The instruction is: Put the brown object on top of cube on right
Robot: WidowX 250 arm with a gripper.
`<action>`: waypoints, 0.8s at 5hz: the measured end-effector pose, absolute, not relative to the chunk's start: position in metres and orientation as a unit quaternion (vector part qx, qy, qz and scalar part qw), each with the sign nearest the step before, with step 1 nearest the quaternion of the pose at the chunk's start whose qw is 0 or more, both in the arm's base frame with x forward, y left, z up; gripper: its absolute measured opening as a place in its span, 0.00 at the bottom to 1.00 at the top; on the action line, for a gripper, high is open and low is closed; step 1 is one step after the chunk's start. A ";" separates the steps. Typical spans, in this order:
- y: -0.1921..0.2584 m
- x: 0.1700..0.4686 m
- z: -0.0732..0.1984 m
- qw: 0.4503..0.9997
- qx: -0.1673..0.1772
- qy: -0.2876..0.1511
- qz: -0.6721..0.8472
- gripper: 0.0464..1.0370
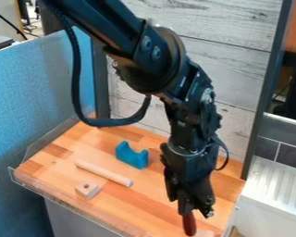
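Brown object [189, 224] hangs nearly upright, pinched between the jaws of the gripper [187, 211], closed down to its narrow width, well right of the holed cube [87, 189].

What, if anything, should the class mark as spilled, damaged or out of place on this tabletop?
Nothing stands out. The curved dip in the blue block and the hole in the wooden cube look intended; the pale rod lies flat, and the brown object hangs from the gripper.

We see smooth wood on the tabletop [151, 195] and rod [103, 173], matt, plastic-looking blue on the notched block [132, 157], clothlike texture on the left-hand partition [28, 97], smoothness on the brown object [189, 224].
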State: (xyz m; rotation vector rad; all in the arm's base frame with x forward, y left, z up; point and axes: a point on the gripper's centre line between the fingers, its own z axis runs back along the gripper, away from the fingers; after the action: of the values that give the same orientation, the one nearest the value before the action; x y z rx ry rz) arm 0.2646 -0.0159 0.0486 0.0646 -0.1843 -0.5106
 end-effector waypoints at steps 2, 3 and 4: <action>-0.022 0.268 0.039 0.962 0.036 -0.085 -0.255 0.25; -0.024 0.269 0.034 0.962 0.040 -0.082 -0.256 0.25; -0.027 0.272 0.034 0.961 0.044 -0.089 -0.259 0.25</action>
State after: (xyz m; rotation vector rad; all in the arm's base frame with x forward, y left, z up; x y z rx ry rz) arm 0.2718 -0.0269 0.0338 0.0898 -0.1804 -0.5259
